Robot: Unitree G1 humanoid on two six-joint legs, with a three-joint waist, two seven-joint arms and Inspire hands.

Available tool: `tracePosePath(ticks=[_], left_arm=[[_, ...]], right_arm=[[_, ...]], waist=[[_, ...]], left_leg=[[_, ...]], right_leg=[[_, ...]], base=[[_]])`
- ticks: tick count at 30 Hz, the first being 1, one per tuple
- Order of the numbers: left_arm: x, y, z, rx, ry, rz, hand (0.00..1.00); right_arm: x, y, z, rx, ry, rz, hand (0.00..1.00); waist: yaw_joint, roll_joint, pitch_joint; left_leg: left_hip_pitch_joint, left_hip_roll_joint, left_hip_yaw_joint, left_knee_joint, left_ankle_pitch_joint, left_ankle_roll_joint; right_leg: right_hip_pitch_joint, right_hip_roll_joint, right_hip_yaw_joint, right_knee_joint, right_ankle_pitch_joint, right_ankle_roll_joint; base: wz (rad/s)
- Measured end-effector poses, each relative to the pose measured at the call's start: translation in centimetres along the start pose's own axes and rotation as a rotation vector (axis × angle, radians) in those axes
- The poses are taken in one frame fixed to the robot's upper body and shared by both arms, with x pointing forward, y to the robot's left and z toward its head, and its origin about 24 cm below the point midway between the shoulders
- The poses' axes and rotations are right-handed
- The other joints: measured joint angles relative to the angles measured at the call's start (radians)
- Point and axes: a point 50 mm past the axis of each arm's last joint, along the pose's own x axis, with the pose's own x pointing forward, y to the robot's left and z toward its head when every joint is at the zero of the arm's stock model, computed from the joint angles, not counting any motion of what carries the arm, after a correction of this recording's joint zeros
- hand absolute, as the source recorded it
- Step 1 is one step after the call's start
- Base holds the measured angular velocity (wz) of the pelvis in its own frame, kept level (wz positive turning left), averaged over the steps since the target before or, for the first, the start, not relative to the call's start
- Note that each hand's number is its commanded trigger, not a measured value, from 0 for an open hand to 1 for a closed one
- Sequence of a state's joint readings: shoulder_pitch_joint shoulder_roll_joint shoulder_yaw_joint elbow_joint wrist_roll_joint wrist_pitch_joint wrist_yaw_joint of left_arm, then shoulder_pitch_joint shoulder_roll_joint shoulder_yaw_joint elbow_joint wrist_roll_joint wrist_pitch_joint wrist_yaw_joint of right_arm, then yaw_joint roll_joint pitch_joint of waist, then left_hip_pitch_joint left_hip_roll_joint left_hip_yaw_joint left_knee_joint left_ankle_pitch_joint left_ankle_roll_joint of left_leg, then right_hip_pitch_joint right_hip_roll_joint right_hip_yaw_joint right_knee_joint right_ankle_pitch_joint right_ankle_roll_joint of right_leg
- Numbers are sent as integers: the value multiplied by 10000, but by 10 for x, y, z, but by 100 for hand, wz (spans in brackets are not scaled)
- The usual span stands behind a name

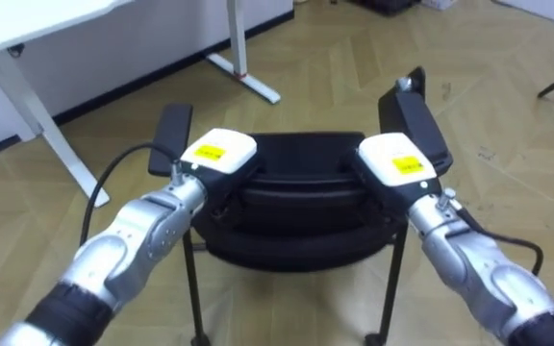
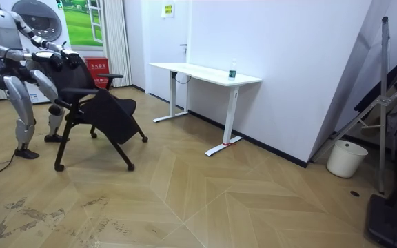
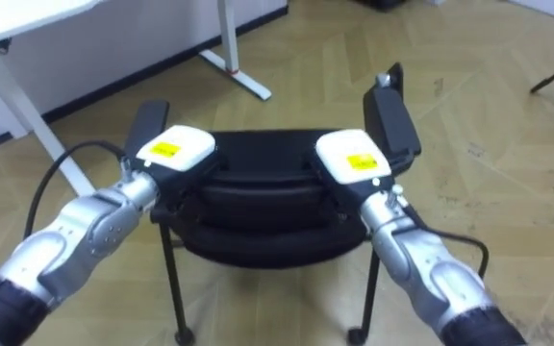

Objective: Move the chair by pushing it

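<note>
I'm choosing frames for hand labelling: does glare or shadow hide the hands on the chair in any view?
Left eye view: even light, no glare; the left hand and right hand stand out pale against the black chair, whose dark parts merge together. Room view: only soft shadows on the wooden floor; the hands are lit but far off.

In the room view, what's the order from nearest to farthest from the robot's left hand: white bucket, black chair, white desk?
1. black chair, right at the left hand.
2. white desk, mid-room along the wall.
3. white bucket, far at the room view's right.
</note>
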State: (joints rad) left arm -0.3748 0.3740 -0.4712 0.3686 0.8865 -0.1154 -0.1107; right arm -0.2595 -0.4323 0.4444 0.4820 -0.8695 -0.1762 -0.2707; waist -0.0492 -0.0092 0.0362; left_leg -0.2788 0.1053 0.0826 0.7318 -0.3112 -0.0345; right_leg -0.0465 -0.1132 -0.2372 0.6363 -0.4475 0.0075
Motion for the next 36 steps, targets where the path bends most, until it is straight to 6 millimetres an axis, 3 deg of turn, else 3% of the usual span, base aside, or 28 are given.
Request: tracePosePath(ticks=[4, 9, 13, 15, 19, 21, 23, 24, 26, 28, 30, 31, 34, 36], left_arm=[[4, 11, 1, 163, -129, 338, 100], [7, 19, 0, 226, -171, 509, 100], [8, 22, 0, 272, -241, 604, 100], [8, 23, -1, 250, -187, 685, 100], [7, 28, -6, 317, -146, 846, 100], [9, 31, -7, 359, -122, 960, 100], [13, 34, -8, 379, -134, 1032, 100], [12, 35, -9, 393, -128, 1085, 100], [12, 37, -11, 414, -82, 1140, 100], [12, 36, -11, 436, -74, 1089, 100], [11, 34, -11, 474, -114, 989, 100], [11, 32, -10, 448, -120, 929, 100], [11, 30, -9, 400, -154, 914, 100], [12, 30, -9, 355, -108, 920, 100]], right_arm=[[1, -5, -4, -33, 114, -523, 100], [3, -9, -4, -84, 124, -933, 100], [3, -10, -4, -108, 126, -1144, 100], [6, -10, -3, -131, 90, -1148, 100], [14, -14, -1, -143, 60, -1243, 100], [18, -17, -1, -173, 55, -1345, 100], [21, -19, -2, -185, 94, -1422, 100], [22, -20, -1, -203, 69, -1464, 100], [24, -22, 1, -204, 39, -1566, 100], [23, -19, 2, -140, 68, -1508, 100], [21, -16, 2, -76, 94, -1419, 100], [20, -15, 1, -41, 99, -1360, 100], [19, -15, 0, -88, 82, -1356, 100], [20, -16, 0, -125, 82, -1319, 100]], waist=[[-5, -70, -12], [143, -86, -30], [313, -237, -106], [334, -214, -93], [386, -5, 9], [429, 49, 53], [573, 167, 155], [604, 203, 178], [660, 331, 269], [494, 248, 282], [315, 78, 236], [256, -15, 244], [205, 101, 177], [232, 214, 122]], left_leg=[[-248, -78, 149, -221, -16, 40], [-310, -161, 593, -330, -302, 520], [-174, -466, 1061, -358, -518, 874], [-157, -480, 1223, -118, -703, 982], [-265, -462, 1347, 213, -1042, 1193], [-275, -468, 1381, 258, -1077, 1272], [-252, -453, 1342, 277, -1172, 1442], [-253, -439, 1332, 273, -1175, 1443], [-231, -420, 1044, 272, -1233, 1397], [-134, -529, 784, 281, -1243, 1367], [1, -611, 565, 337, -1373, 1236], [112, -642, 396, 433, -1501, 1105], [262, -431, 155, 633, -1758, 702], [358, -300, -82, 568, -1829, 591]], right_leg=[[-431, -104, 223, 26, 100, 174], [-763, -363, 378, 57, 182, 371], [-1069, -875, 466, 712, 252, 692], [-1336, -1098, 434, 1354, 383, 771], [-1953, -1182, 599, 2254, 886, 763], [-2335, -1325, 521, 2775, 1285, 686], [-3008, -1269, 751, 3428, 1748, 555], [-3172, -1188, 773, 3409, 1686, 583], [-3809, -714, 698, 2791, 1515, 559], [-4097, -455, 493, 1816, 1615, 462], [-4221, -282, 318, 583, 2033, 308], [-4127, -203, 350, 231, 2446, 60], [-3740, -6, 47, 247, 2745, -382], [-3587, 76, -206, 209, 2715, -572]], base=[[1], [-17], [-17], [-24], [-16], [-11], [-11], [-13], [11], [53], [61], [60], [32], [14]])
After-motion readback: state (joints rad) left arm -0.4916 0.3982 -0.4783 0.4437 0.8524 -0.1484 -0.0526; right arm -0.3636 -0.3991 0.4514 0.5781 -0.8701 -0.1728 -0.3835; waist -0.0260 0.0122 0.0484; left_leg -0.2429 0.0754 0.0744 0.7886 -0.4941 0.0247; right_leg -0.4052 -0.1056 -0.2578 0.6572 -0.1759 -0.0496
